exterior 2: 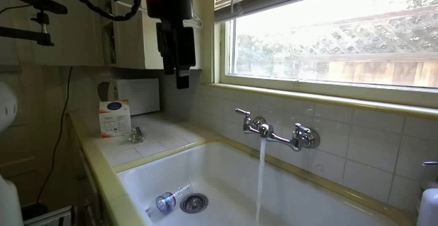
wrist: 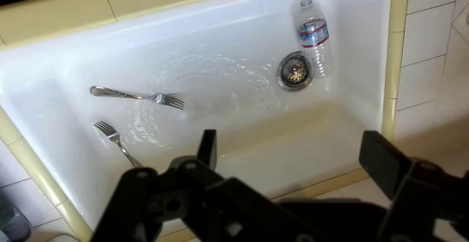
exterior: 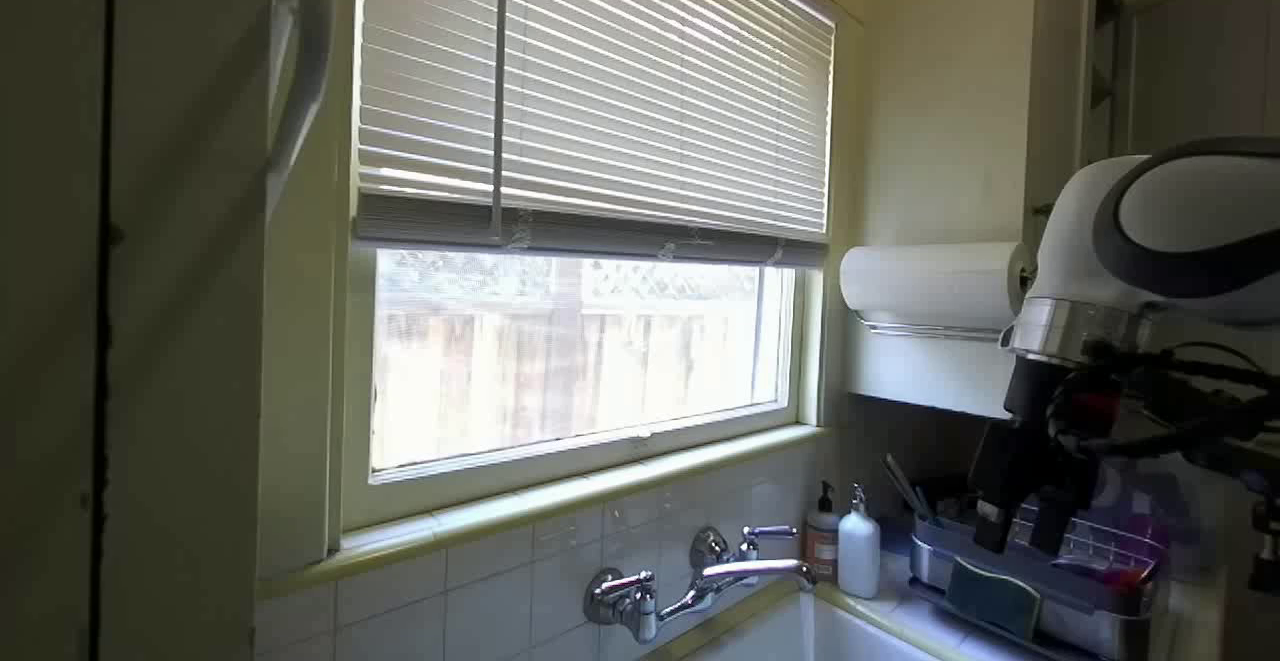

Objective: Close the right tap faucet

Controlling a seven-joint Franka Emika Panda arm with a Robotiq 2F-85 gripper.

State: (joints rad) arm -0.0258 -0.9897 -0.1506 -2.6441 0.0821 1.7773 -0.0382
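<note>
Yellow trim (wrist: 396,53) edges the sink (wrist: 220,37); open air parts the wide-spread, empty pincer (wrist: 288,141) from the right tap faucet (exterior 2: 298,135).

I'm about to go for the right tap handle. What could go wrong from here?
The pincer is wide open and might bump the spout near the right tap handle. Reaching through the running water could wet the pincer. The wrist view doesn't show that handle, so the approach may be misjudged.
</note>
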